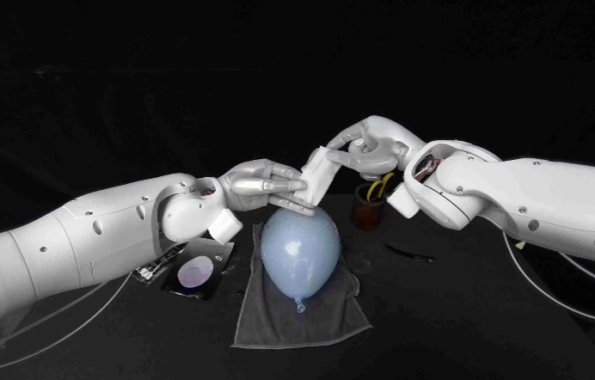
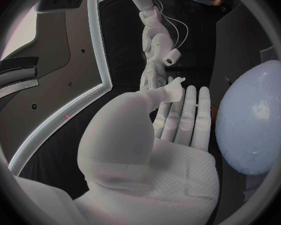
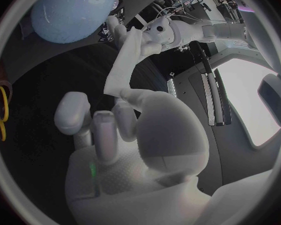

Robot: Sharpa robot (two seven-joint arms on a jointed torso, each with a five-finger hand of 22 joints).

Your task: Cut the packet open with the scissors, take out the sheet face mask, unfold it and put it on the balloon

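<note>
Over the black table, head view: left hand and right hand both pinch the folded mask above the balloon on a grey cloth, brown cup holding scissors, packet beside the cloth; left wrist view: balloon near the fingers; right wrist view: mask spanning both hands.

Two glossy white arms, the left arm at the frame's left edge and the right arm at its right, carry small dark screws. The left hand and right hand are silver-grey, and thin pale cables run below.
</note>
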